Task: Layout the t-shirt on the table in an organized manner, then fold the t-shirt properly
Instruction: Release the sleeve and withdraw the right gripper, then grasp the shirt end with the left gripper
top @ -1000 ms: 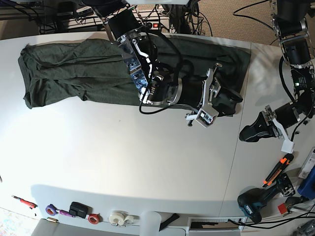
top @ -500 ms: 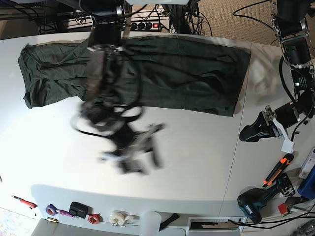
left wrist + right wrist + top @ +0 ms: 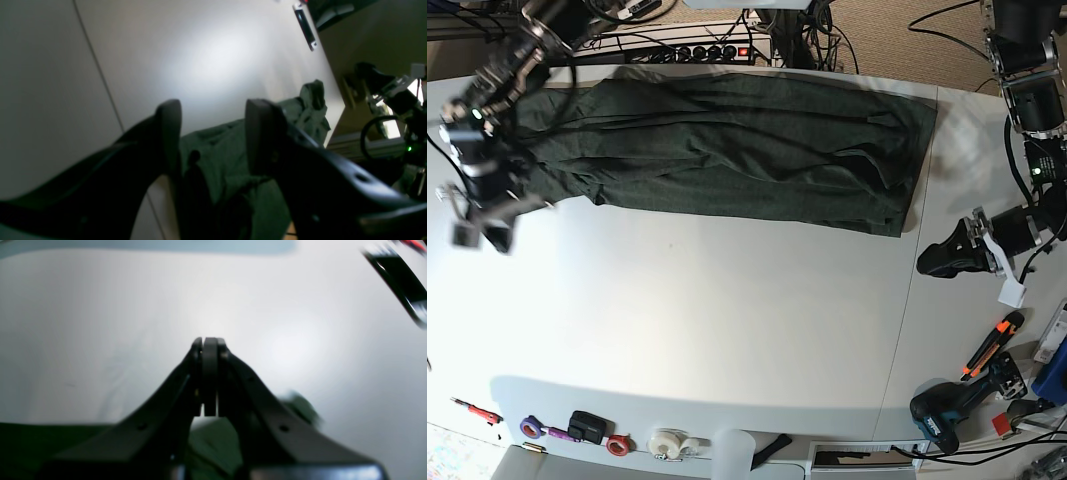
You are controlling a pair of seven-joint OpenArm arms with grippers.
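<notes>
Right gripper (image 3: pixel 487 232) hanging at the left edge of the base view, just beside the left end of the t-shirt (image 3: pixel 727 150), jaws pressed fully together and gripping nothing; in the right wrist view only green cloth lying under the black fingers (image 3: pixel 210 373). Left gripper (image 3: pixel 937 262) resting low at the right side of the frame, near the shirt's right end but apart from it, jaws standing half open and holding nothing. Shirt lying spread lengthwise across the upper part of the table (image 3: pixel 727 330), folded into a long band with wrinkles. Tools lying along the lower and right edges.
</notes>
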